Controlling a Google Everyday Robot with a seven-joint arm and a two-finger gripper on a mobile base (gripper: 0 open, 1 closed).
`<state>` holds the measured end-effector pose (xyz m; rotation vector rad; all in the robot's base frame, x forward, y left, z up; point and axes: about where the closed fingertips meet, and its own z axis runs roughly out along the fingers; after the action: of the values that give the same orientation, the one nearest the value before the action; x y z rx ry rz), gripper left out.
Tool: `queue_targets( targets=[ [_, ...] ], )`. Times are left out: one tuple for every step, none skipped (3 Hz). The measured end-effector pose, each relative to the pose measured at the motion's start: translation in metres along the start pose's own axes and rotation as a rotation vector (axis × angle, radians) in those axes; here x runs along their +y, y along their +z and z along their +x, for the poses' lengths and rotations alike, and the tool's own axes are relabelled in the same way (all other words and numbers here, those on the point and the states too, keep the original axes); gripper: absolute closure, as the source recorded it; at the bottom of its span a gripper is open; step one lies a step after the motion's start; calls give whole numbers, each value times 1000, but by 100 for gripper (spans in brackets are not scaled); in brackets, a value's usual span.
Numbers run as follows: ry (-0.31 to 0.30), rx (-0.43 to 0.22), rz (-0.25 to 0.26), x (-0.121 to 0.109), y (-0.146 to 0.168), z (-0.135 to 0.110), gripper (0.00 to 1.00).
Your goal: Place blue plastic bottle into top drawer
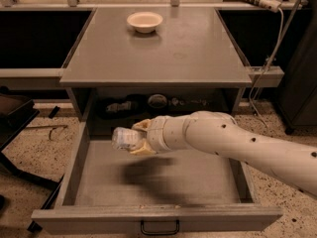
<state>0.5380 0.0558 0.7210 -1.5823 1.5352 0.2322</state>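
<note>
The gripper point(140, 139) is clamping its 2 fingers around the blue plastic bottle point(123, 138), holding it sideways, seemingly just above the open top drawer's point(153, 218) floor, below the tabletop's point(173, 53) near edge.

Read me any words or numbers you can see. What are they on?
No text can be read anywhere.
The blue plastic bottle: label too blurred to read; the gripper holds it over the open top drawer.
The cream bowl: no writing shows.
</note>
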Motion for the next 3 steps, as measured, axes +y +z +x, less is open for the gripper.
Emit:
queue_targets(
  targets=[
    [0,0,0,0,0,0,100],
    [-1,40,14,0,9,17,100],
    [-6,110,30,-4,21,50,100]
  ],
)
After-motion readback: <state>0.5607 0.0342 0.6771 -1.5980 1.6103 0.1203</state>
